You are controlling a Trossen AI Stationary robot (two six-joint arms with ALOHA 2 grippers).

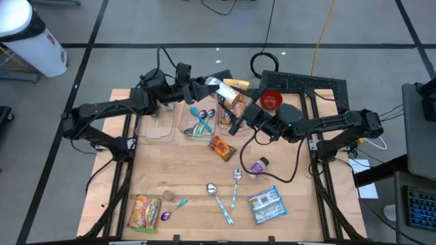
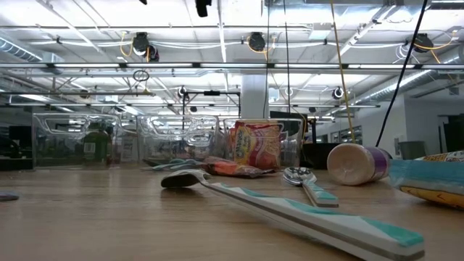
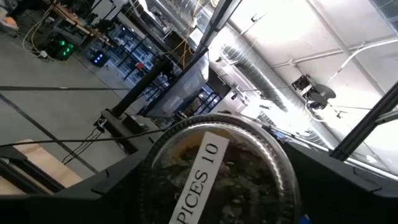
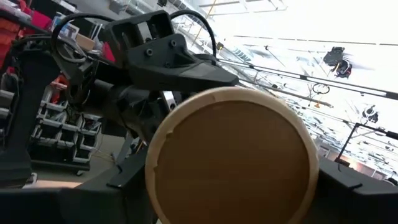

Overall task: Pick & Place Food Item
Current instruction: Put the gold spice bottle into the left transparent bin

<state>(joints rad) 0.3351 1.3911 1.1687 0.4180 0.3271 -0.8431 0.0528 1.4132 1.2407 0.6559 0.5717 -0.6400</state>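
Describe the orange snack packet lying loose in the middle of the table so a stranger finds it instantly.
Start at the row of clear bins along the table's far edge. Just in front of the bin holding teal spoons lies a small orange-brown snack packet, flat on the bare wood. Unlike the yellow packet and the blue packet at the near edge, it sits alone mid-table.

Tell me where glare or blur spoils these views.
Right wrist view: bright ceiling light washes out the upper right behind the tan round container base. Left wrist view: similar glare above the clear spice-jar lid. Low view: the near teal-and-white spoon handle is blurred.
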